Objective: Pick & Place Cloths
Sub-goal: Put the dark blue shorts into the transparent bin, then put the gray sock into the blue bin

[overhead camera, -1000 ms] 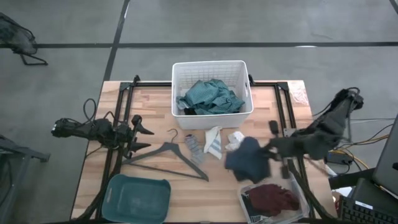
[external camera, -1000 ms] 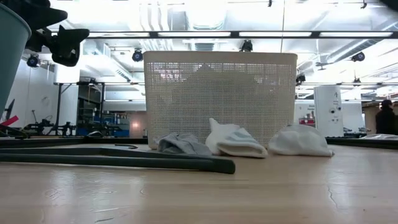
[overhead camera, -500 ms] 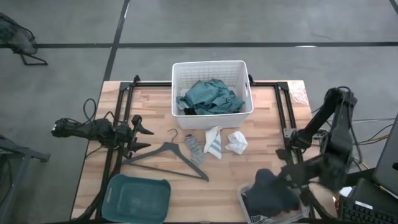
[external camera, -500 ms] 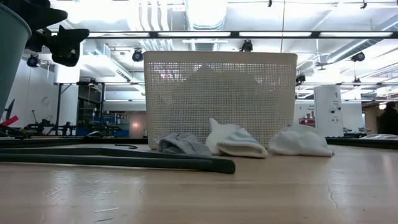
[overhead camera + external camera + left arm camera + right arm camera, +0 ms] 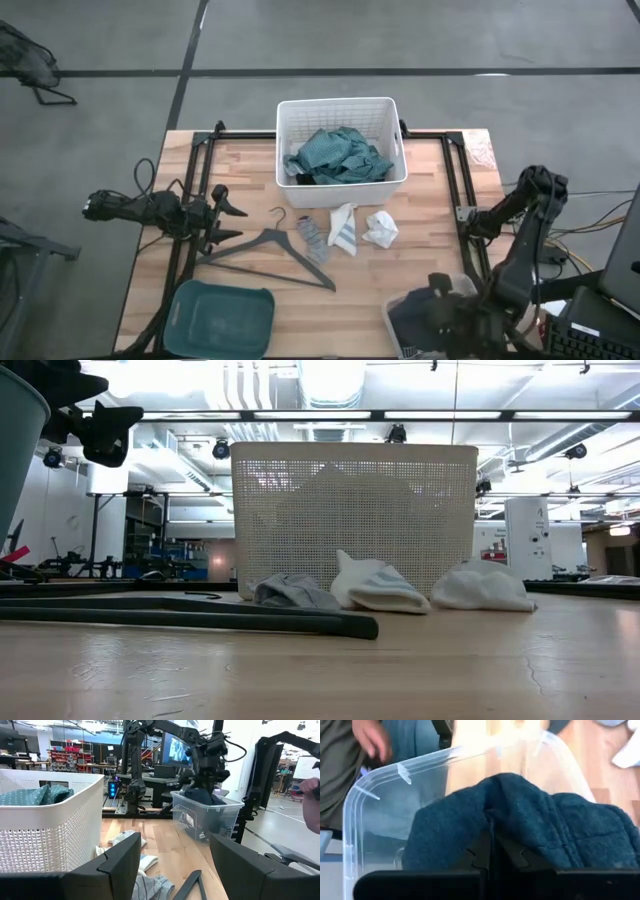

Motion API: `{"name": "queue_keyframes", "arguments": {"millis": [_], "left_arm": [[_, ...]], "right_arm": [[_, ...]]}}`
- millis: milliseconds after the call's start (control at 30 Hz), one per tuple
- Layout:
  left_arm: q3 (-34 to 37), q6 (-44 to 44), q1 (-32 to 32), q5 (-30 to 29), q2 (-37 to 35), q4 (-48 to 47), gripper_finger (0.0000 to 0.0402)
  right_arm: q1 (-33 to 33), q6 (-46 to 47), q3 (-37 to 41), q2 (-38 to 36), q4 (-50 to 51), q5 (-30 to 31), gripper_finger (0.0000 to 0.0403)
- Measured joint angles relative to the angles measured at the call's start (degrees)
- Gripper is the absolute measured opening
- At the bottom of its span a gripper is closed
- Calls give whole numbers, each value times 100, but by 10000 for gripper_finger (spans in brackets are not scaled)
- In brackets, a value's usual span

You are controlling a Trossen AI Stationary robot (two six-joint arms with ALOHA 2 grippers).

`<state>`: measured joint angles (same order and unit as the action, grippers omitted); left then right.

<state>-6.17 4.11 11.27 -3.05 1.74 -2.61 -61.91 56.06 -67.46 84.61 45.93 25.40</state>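
high view: right claw point(image 5: 440, 312) was over the clear bin point(image 5: 392, 316), closed on the navy cloth point(image 5: 425, 318), which hung under it into the bin. left claw point(image 5: 226, 220) waited open beside the hanger point(image 5: 268, 247).

low view: only the left claw showed; white sock point(image 5: 378, 586) and grey rag point(image 5: 290, 592) lay before the basket point(image 5: 354, 500).

left wrist view: cloth sat heaped above the bin rim below the right claw.

right wrist view: fingers pinched a fold. risk: released high, the cloth could drape over the rim; fabric might snag the fingers.
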Motion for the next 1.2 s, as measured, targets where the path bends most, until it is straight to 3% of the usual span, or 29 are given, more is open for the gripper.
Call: {"name": "queue_keyframes", "arguments": {"millis": [300, 467, 833, 933, 1067, 1200], "left_arm": [[0, -1, 0, 0, 1, -2, 243], [0, -1, 0, 0, 2, -2, 243], [0, -1, 0, -2, 2, -2, 243], [0, 0, 0, -1, 2, -4, 243], [0, 1, 0, 0, 2, -4, 243], [0, 0, 1, 0, 2, -3, 243]], "right_arm": [[194, 279, 135, 198, -7, -272, 8], [284, 187, 80, 25, -8, 161, 12], [250, 29, -173, -165, -223, 355, 96], [243, -589, -276, -211, -294, 431, 124], [243, -1475, -462, -295, -315, 1296, 151], [476, -1951, -403, -438, -289, 1506, 139]]}}
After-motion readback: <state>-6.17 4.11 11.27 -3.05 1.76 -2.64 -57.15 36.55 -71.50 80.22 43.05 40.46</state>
